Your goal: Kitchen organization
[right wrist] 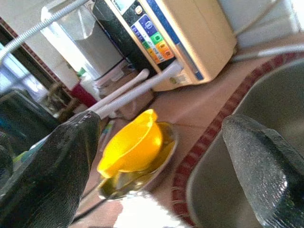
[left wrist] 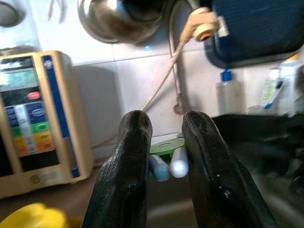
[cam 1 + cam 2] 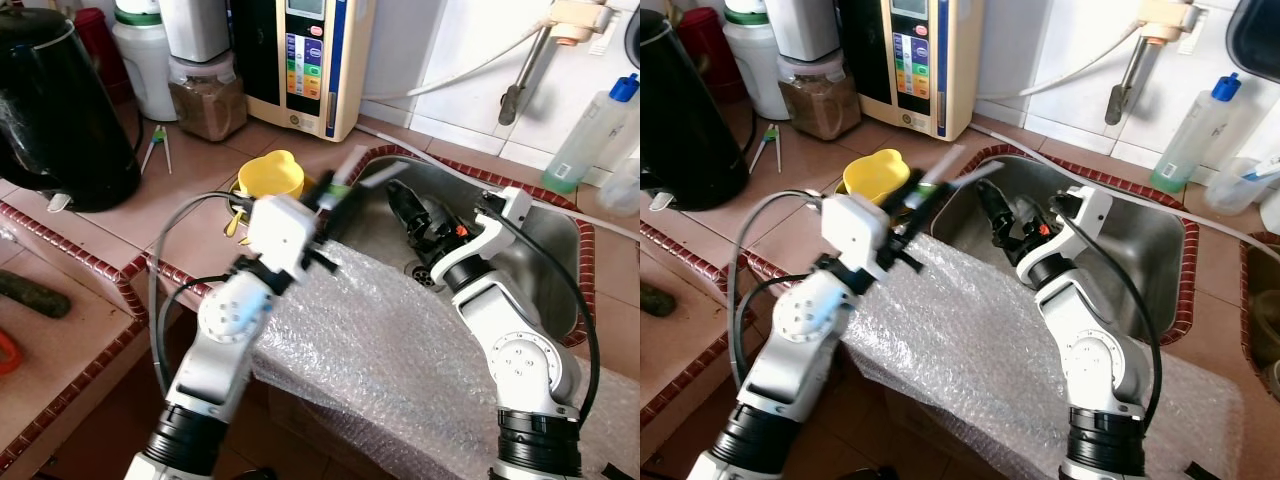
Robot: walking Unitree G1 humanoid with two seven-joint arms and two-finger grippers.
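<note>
My left gripper (image 3: 338, 192) hovers over the counter edge at the sink's near-left corner, shut on two white handles (image 2: 170, 165) with a green disc (image 2: 165, 146) behind them. The handles (image 3: 352, 163) stick out past the fingers, blurred, toward the sink (image 3: 545, 235). Just beside the gripper, a yellow cup (image 3: 270, 175) sits in a metal dish (image 1: 164, 159) on the tiled counter. My right gripper (image 3: 410, 212) is held level above the steel sink, open and holding nothing, pointing toward the yellow cup (image 1: 133, 145).
Bubble wrap (image 3: 400, 350) drapes over the sink's front edge. A black kettle (image 3: 60, 110), a brown-powder jar (image 3: 205, 100) and a cream water machine (image 3: 310, 60) line the back. A tap (image 3: 525, 75) and a blue-capped bottle (image 3: 590, 130) stand behind the sink.
</note>
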